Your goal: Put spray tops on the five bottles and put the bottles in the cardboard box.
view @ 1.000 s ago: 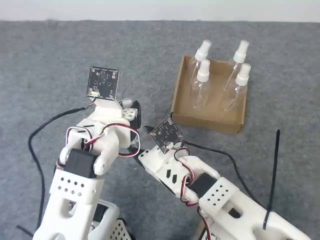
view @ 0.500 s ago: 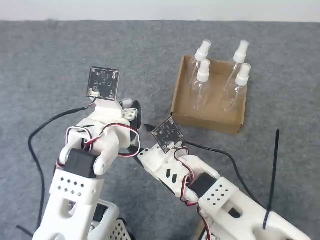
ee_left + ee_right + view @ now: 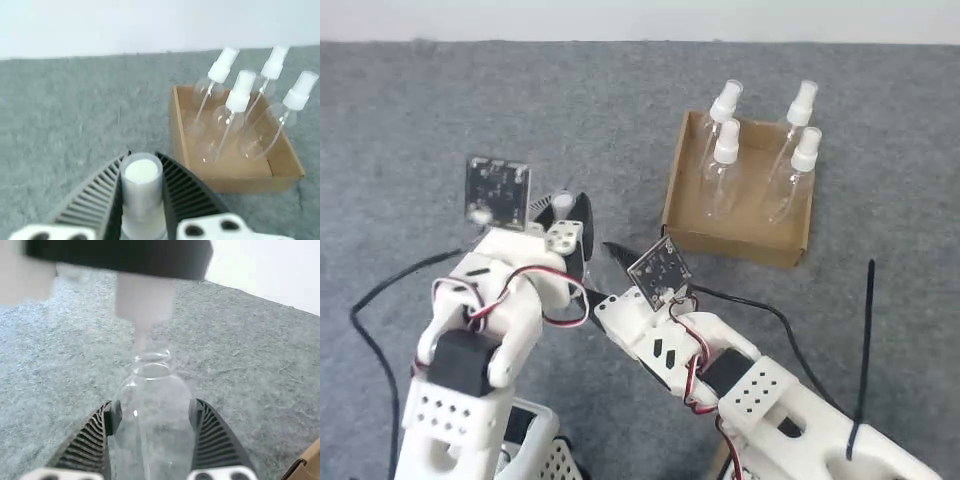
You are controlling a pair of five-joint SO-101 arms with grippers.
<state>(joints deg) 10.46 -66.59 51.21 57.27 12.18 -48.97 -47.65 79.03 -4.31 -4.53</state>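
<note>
My left gripper [image 3: 142, 161] is shut on a white spray top [image 3: 142, 180], which I also see between the black fingers in the high view as spray top [image 3: 563, 204]. My right gripper [image 3: 152, 407] is shut on a clear bottle [image 3: 152, 415], held upright with its neck open. In the right wrist view the spray top [image 3: 144, 297] hangs just above that neck, and its thin tube [image 3: 141, 340] reaches down into it. The two grippers meet left of the cardboard box [image 3: 730, 243], with the right gripper [image 3: 610, 252] below the left gripper [image 3: 565, 212].
The cardboard box [image 3: 250, 182] holds several clear bottles [image 3: 720, 170] with white spray tops, leaning toward the far side. Grey carpet covers the table. Black cables trail beside both arm bases.
The left arm has moved only a little, and the spray top in its gripper still shows from above. The right arm has barely shifted.
</note>
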